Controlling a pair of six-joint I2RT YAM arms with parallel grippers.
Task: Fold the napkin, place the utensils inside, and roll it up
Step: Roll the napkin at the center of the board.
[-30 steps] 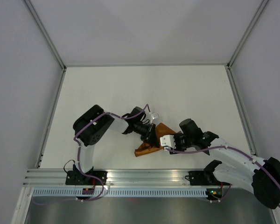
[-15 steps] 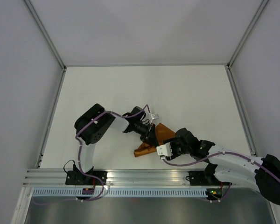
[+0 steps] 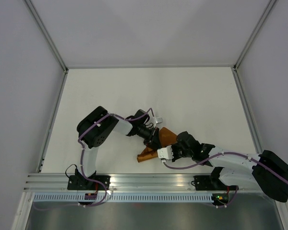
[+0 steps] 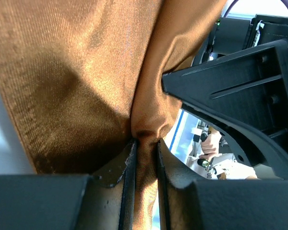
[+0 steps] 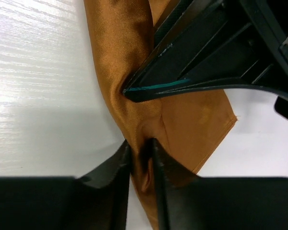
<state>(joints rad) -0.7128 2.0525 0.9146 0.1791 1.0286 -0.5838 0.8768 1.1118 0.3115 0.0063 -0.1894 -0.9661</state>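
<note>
Our left gripper [image 4: 143, 146] was clamped on a bunched ridge of the napkin [image 4: 77, 72], the cloth squeezed thin between its two black fingers. We saw the right gripper [image 5: 140, 148] likewise pinched on a fold of the rust-brown fabric. Each wrist view showed the other claw's dark finger pressing in close from the side. The top view merged all this into one cluster, with the napkin [image 3: 166, 136] crumpled on the white table [image 3: 182, 91], near its front middle and mostly hidden under both claws. Compared with a second earlier, the right gripper [image 3: 162, 153] had come down a little lower, and its fingers had drawn together. The left gripper [image 3: 153, 138] had hardly shifted. We noted pale grey walls [image 3: 19, 72] on three sides and an aluminium rail [image 3: 149, 181] carrying both bases.
</note>
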